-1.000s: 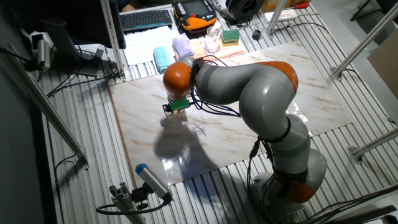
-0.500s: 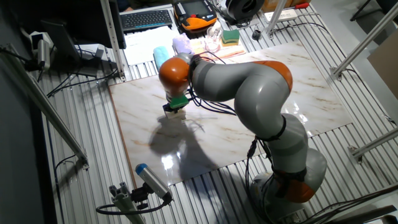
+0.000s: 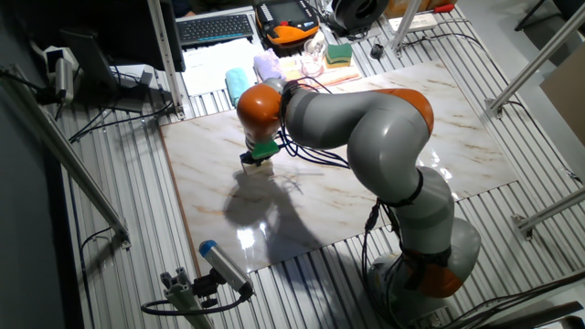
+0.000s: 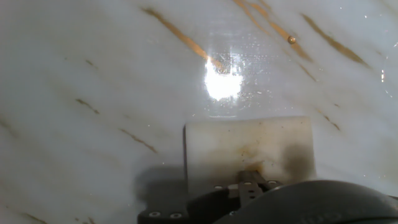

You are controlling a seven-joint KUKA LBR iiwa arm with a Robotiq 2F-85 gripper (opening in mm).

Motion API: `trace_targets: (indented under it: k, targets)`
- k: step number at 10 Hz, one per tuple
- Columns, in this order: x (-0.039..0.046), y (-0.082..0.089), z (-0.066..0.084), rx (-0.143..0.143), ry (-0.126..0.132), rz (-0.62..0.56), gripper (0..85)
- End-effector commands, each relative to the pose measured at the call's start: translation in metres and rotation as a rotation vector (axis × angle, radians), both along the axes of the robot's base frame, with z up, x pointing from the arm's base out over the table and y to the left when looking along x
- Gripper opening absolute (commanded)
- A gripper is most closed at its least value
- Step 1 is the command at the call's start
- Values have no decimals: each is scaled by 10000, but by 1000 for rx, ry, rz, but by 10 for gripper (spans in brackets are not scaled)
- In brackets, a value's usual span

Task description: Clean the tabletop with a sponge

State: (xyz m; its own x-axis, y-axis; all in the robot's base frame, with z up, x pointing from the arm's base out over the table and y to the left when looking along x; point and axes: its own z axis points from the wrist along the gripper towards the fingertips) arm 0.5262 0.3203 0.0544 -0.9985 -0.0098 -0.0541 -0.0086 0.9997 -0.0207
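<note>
The gripper (image 3: 260, 162) is clamped on the sponge (image 4: 249, 149), a cream block held at the fingertips and pressed flat against the tabletop (image 3: 457, 119); in the hand view only the sponge's upper part shows, its lower part hidden behind the gripper body, and its long axis runs across the fingers, left to right in that view. In the fixed view the sponge sits low on the left part of the marble slab, nearer the far edge than the near one, with most of the unwiped surface stretching away to the right and toward the near edge. The coming stroke turns on this: the broad face of the sponge lies on the slab directly under the tool, so a sweep across the sponge's short axis would likely cover the widest band. A small brownish speck (image 4: 291, 40) lies on the marble ahead of the sponge, well apart from it in the hand view. The arm (image 3: 366, 128) reaches leftward from its base at the near right, bent over in a high arc, the wrist turned down so the fingers point at the slab.
</note>
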Motion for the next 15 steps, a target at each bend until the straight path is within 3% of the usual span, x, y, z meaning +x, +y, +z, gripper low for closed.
trace_targets:
  k: [1,4,5,8,12,15]
  targets:
    - [0,1,0,-5,0,-8,0]
    - [28,7,-12,-4,-5,-43,0]
    - [43,8,-5,19,-19,-42,0]
    - [48,94,75,-2,-25,-29,0]
    - [106,118,-8,-1,-25,-18,0]
    - [113,115,28,4,-23,-14,0]
